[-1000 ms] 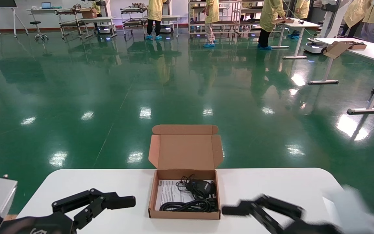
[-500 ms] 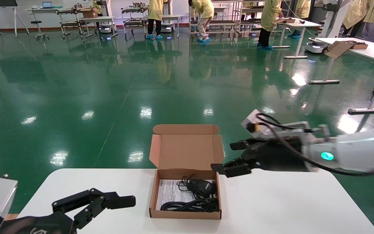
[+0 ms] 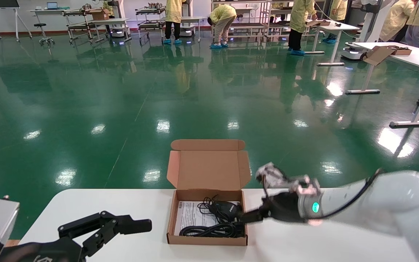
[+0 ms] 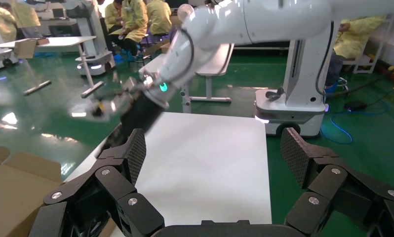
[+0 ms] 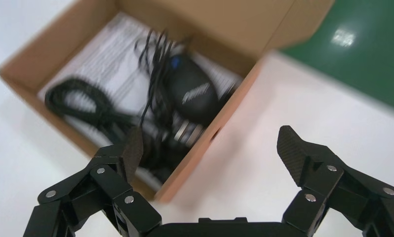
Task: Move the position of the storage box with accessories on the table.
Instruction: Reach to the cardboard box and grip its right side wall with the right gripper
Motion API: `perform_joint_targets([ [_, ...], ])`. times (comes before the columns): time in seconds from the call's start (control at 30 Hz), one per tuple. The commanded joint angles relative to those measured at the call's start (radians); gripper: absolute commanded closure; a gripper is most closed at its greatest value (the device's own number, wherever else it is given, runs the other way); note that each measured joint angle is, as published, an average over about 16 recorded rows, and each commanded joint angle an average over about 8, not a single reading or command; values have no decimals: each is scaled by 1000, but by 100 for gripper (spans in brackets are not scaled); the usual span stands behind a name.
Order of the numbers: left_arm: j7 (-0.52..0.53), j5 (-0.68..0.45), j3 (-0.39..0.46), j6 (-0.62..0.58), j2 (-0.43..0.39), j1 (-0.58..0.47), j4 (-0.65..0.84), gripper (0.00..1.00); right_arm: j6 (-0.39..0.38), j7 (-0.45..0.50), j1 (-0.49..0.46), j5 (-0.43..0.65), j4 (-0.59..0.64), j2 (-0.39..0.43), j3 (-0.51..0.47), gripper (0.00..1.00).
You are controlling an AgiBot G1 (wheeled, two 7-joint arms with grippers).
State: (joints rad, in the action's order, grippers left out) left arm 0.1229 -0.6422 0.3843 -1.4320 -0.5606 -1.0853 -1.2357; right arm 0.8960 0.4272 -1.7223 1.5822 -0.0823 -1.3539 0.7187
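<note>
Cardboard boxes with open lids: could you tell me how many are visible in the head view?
2: the storage box on the table between the grippers, and another box on the far right desk. Others may be hidden.

Open cardboard storage box [image 3: 207,218] on white table [image 3: 122,203] — mouse [image 3: 226,209], cables [image 3: 209,229], seemingly leaflet [image 3: 189,214] inside

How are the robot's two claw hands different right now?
The right gripper is at the storage box, straddling its side wall, one finger over the cables inside and one over the table. The left gripper is apart from the box, high over the table's near left part. The right arm reaches across the table; the left sits tucked near the robot. Both grippers are black, open and empty.
</note>
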Motion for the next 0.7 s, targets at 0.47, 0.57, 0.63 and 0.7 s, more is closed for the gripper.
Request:
perform_joint_targets([
  [0.47,0,0,0,0,0,0,0,0,-114,43,84,-31,-72,-4,13,0],
  [0.57,0,0,0,0,0,0,0,0,-129,42,88,-38,-76,-4,15,0],
  [0.63,0,0,0,0,0,0,0,0,-131,42,89,-40,-77,-4,16,0],
  [0.7,0,0,0,0,0,0,0,0,-131,42,91,-42,-78,-2,16,0],
])
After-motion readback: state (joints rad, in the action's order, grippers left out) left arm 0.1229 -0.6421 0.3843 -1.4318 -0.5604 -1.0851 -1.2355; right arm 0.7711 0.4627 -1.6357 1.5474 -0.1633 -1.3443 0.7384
